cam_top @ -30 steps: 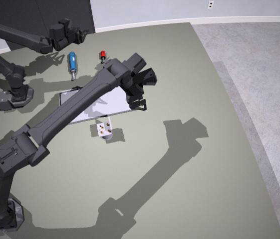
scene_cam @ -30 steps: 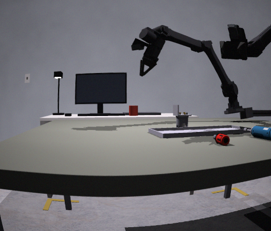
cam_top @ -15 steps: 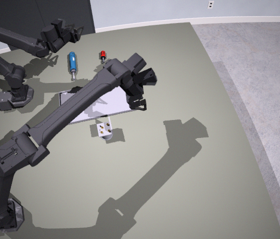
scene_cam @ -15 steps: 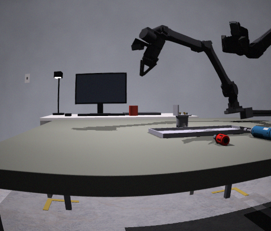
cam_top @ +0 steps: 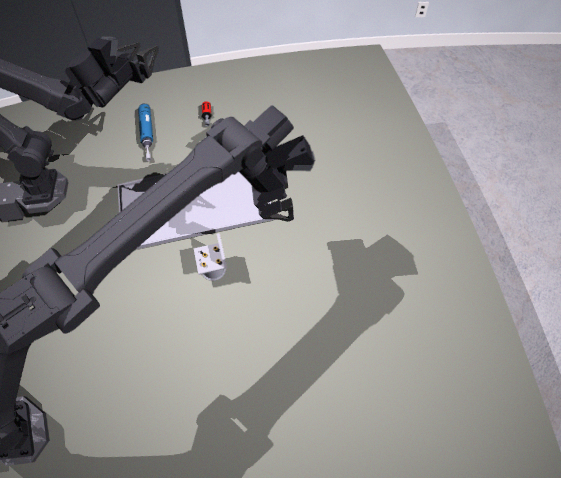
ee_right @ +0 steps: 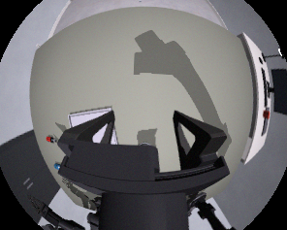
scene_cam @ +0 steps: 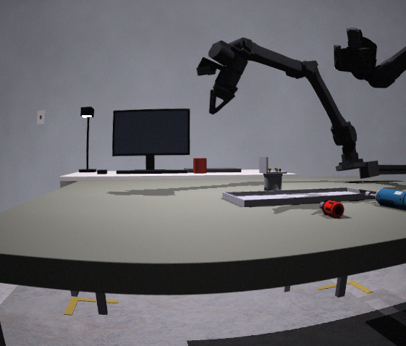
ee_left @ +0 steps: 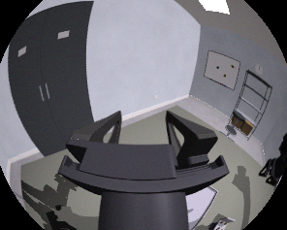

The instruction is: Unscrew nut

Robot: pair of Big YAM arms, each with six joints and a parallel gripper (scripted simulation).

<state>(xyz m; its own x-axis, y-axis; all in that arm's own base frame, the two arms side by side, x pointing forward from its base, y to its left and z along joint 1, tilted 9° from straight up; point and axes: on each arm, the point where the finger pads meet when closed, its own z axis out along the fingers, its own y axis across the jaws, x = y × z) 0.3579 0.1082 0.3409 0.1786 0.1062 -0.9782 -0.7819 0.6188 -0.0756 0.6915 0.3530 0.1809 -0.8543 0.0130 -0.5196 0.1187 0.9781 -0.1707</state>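
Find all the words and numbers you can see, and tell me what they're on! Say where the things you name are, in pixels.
None can be read for sure.
Blue driver (cam_top: 145, 123) (scene_cam: 400, 200): pale label, too small to read.
Red tool (cam_top: 206, 108) (scene_cam: 333, 208): dark marks, too small to read.
Monitor (scene_cam: 150, 132): no text shows.

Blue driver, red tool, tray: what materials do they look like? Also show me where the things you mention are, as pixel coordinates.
Blue driver (cam_top: 145, 123) (scene_cam: 400, 199): probably painted metal or plastic barrel, smooth sheen; grey tip looks like bare metal.
Red tool (cam_top: 206, 108) (scene_cam: 333, 208): likely glossy plastic, bright even colour with black markings.
Tray (cam_top: 219, 205) (scene_cam: 245, 203): plastic or painted metal, can't tell; pale matte floor, grey rim.
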